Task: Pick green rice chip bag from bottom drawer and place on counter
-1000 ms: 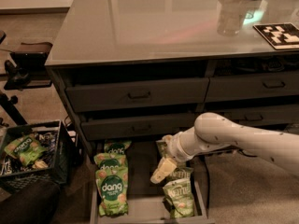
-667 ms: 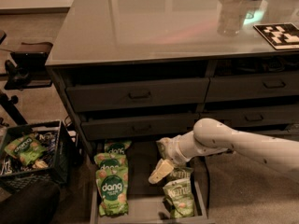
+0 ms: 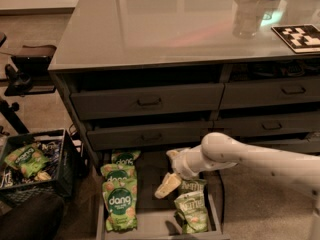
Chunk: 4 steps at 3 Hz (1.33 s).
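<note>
Glossy and grey, the surface (image 3: 165,29) tops a cabinet (image 3: 150,101) of drawers and fills the upper view. A clear bottle (image 3: 247,16) and a checkered tag (image 3: 298,37) stand near its 2 o'clock corner. Below the cabinet the drawer (image 3: 150,221) is pulled out toward 6 o'clock. Along its 9 o'clock side three bright green bags lie in an overlapping row. The nearest, the chip bag (image 3: 120,205), lies flat with its "dang" label up, and two like bags (image 3: 118,174) run behind it toward 12 o'clock. Along the 3 o'clock side lie two olive bags (image 3: 190,211), one behind the other. A white arm (image 3: 260,159) comes in from 3 o'clock. Its claw (image 3: 171,170) hangs over the middle of the drawer, between the two rows, with its pale fingers (image 3: 167,185) apart and nothing between them. The lower finger is just beside the rear olive bag, and the claw is apart from the chip bag. On the floor at 9 o'clock of the cabinet, a black crate (image 3: 60,169) holds more snack packs (image 3: 25,158).
</note>
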Tool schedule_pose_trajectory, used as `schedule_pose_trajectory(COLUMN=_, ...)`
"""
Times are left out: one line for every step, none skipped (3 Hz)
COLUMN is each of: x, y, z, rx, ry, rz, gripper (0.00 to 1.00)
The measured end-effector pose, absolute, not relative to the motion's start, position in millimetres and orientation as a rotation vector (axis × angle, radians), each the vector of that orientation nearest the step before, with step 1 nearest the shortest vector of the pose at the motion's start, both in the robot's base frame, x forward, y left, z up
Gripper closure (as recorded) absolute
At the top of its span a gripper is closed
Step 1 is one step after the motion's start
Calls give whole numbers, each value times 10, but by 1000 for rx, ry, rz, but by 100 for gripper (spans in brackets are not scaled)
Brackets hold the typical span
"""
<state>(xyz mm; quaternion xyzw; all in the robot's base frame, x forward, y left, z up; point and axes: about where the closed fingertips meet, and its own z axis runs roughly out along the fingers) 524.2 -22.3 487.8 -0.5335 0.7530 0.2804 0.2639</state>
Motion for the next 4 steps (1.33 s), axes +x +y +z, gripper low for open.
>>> schedule_pose_trajectory(x=5462, y=-119, z=4303, rx=-1443, ry=1974, rz=783, gripper=0)
schedule_pose_trajectory(x=5662, y=11, z=3805, rx=-1449, ry=1893, rz=845, gripper=0)
schedule_pose_trajectory(x=5880, y=277, z=3325, rx=-1491, ry=1820, rz=927, gripper=0)
schedule_pose_trajectory(x=5881, y=278, z=3323, rx=-1491, ry=1820, rz=927, gripper=0)
